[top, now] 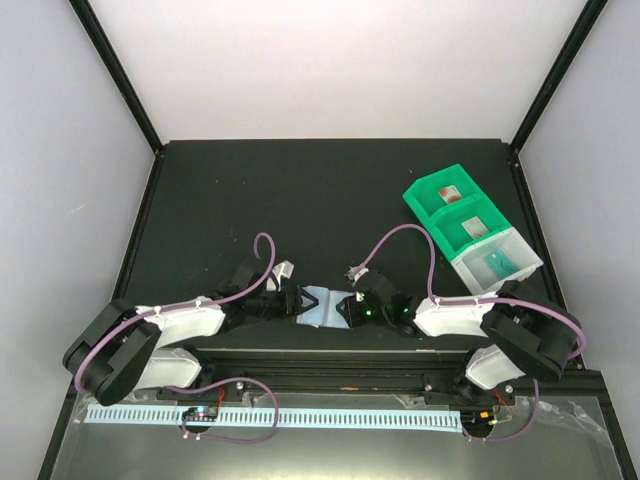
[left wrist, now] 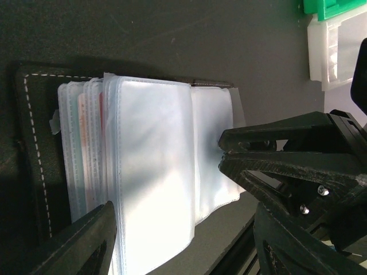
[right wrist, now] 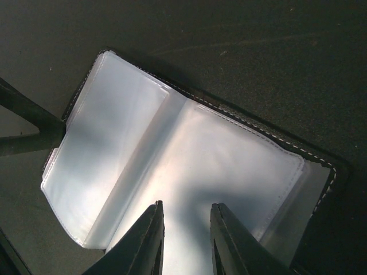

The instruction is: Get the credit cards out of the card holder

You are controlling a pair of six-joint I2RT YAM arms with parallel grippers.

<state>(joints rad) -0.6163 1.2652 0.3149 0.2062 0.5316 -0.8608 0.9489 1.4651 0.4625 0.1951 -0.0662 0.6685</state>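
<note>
The card holder [top: 322, 305] lies open near the table's front edge, black outside, its clear sleeves [left wrist: 155, 172] spread out. Thin red and teal edges show in the stacked sleeves [left wrist: 80, 149] on its left half. My left gripper [top: 293, 303] is at its left side, open, its fingers [left wrist: 80, 246] wide on either side of the sleeve stack, gripping nothing. My right gripper [right wrist: 186, 229] is over the right-hand sleeve page [right wrist: 241, 166], its jaws a narrow gap apart with nothing between them. A red card [top: 450, 192] and a teal-green card [top: 497, 265] lie in the bins.
A row of joined bins stands at the right: two green compartments [top: 432, 205] and a clear tray [top: 525, 262]. The clear tray [left wrist: 332, 51] also shows in the left wrist view. A metal rail [top: 330, 352] runs along the front edge.
</note>
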